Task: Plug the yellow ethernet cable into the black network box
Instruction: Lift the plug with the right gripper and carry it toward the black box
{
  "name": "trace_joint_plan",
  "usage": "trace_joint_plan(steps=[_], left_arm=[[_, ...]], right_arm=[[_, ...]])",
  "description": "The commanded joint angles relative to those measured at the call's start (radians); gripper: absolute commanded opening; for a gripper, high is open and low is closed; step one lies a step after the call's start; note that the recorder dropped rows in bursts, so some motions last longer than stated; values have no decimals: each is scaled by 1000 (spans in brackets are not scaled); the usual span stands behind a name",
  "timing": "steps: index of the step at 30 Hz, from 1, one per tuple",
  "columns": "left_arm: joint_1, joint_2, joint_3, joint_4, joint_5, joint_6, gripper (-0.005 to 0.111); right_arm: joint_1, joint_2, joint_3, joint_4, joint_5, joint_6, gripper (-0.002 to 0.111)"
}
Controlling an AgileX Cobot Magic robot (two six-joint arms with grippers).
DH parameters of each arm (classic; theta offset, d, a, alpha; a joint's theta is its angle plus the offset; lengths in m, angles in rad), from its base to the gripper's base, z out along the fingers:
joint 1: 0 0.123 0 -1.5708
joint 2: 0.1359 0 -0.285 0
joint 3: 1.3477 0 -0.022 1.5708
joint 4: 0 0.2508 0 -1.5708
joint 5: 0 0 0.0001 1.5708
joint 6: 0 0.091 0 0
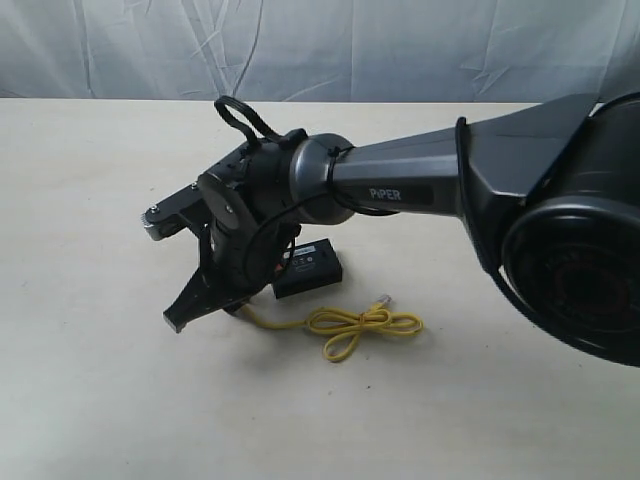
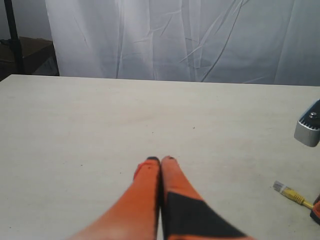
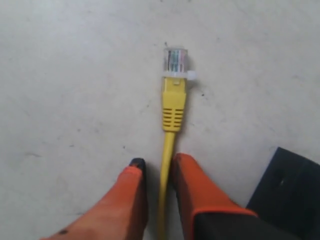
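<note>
The yellow ethernet cable lies on the table in loose loops in front of the black network box. One clear plug rests by the loops. The other plug lies flat just ahead of my right gripper. This gripper is open, with its orange fingers either side of the cord; the cord touches one finger and a gap remains at the other. A corner of the box shows beside it. My left gripper is shut on nothing and sits apart over bare table. From there I see that plug off to the side.
The right arm reaches across the table middle and hides part of the box and cord. Its silver wrist camera housing sticks out; the housing also shows from the left wrist. A white wrinkled curtain backs the pale table.
</note>
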Motion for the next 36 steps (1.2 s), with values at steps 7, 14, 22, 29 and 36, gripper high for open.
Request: trace_joint_plan(steps=[7, 14, 22, 29, 36], left_arm=[[-2, -4, 5, 0, -14, -2, 0], [-2, -4, 5, 0, -14, -2, 0], [-2, -4, 5, 0, -14, -2, 0], [-2, -4, 5, 0, -14, -2, 0], [-2, -4, 5, 0, -14, -2, 0]], right_arm=[[1, 21, -5, -18, 68, 1, 7], [1, -35, -5, -16, 106, 3, -1], [-1, -240, 62, -30, 226, 6, -1], [-48, -416, 367, -41, 66, 7, -1], [-202, -419, 523, -5, -6, 7, -1]])
